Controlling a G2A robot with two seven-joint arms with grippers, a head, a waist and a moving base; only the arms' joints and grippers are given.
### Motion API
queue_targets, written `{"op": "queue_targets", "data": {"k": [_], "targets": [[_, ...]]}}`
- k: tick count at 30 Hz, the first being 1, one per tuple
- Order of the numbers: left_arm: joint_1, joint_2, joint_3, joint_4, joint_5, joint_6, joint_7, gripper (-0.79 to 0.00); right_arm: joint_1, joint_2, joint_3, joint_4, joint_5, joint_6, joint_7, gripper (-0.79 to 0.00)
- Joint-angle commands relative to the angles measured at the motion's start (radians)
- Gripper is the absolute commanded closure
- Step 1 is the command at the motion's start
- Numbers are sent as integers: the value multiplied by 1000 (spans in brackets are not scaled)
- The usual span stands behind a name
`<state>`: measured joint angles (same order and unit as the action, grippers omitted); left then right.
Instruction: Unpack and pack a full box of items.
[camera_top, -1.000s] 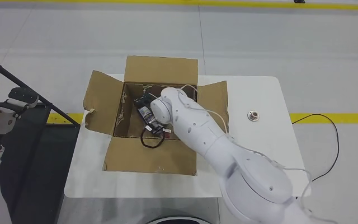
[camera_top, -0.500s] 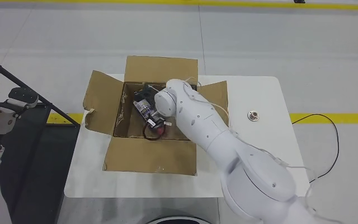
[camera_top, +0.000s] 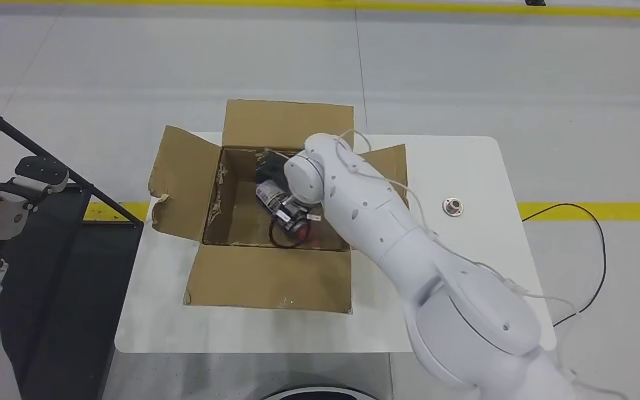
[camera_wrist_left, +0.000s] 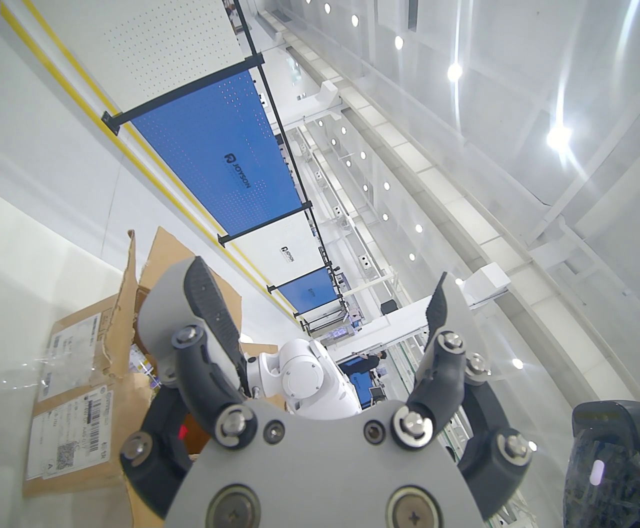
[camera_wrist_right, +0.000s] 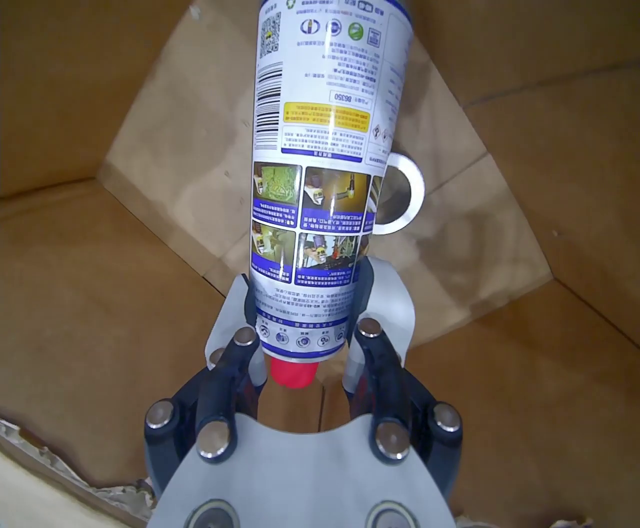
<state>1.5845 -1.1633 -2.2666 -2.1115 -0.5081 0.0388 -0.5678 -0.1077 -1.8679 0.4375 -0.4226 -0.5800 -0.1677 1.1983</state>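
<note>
The spray can (camera_wrist_right: 320, 165) is inside the open box (camera_wrist_right: 100, 280), gripped near its cap end by the right jaws, which are closed on it. One white finger (camera_wrist_right: 227, 325) presses each side of the can's body, and the red cap (camera_wrist_right: 294, 374) sits between them, pointing back towards the wrist. The can's other end tilts up towards the camera, away from the box floor, but it runs out of the right wrist view, so I cannot tell whether it touches the cardboard. A flat metal ring (camera_wrist_right: 417, 192) lies on the box floor just beside the can, partly hidden behind it. From the top view, the can (camera_top: 268, 192) and the right arm (camera_top: 360, 215) holding it are over the middle of the box (camera_top: 290, 122). All four flaps are folded outwards. The box stands on the white desk (camera_top: 450, 290). A small round metal part (camera_top: 455, 207) rests on the desk, well apart from the box, beyond the flap on the robot's right. The left jaws are wide open and hold nothing, their dark pads (camera_wrist_left: 210, 305) far apart and pointing up towards the hall ceiling. In that wrist view, a torn, labelled flap of the box (camera_wrist_left: 75, 380) is seen beside them.
</note>
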Motion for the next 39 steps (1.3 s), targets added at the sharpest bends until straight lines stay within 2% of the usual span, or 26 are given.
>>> {"op": "queue_targets", "data": {"k": [1,2,3,4,7,10,18,29,34,37,39], "targets": [[0,0,0,0,0,0,0,-785,-4,6,0,-14,-10,7,35,0],[0,0,0,0,0,0,0,-785,-6,9,0,-19,-18,19,53,-15],[0,0,0,0,0,0,0,-785,-8,11,2,-27,-23,31,65,-92],[0,0,0,0,0,0,0,-785,-10,14,3,-34,-28,40,74,-246],[0,0,0,0,0,0,0,-785,-18,23,10,-59,-41,55,85,-573],[0,0,0,0,0,0,0,-785,-26,31,15,-79,-61,80,79,-773],[0,0,0,0,0,0,0,-785,-52,35,19,-104,-118,155,22,-785],[0,0,0,0,0,0,0,-785,-73,19,33,-80,-101,14,-40,-782],[0,0,0,0,0,0,0,-785,-77,4,31,-61,-99,-17,-45,-720],[0,0,0,0,0,0,0,-785,-79,-7,28,-45,-97,-29,-43,-656],[0,0,0,0,0,0,0,-785,-80,-14,26,-31,-98,-35,-41,-646]]}}
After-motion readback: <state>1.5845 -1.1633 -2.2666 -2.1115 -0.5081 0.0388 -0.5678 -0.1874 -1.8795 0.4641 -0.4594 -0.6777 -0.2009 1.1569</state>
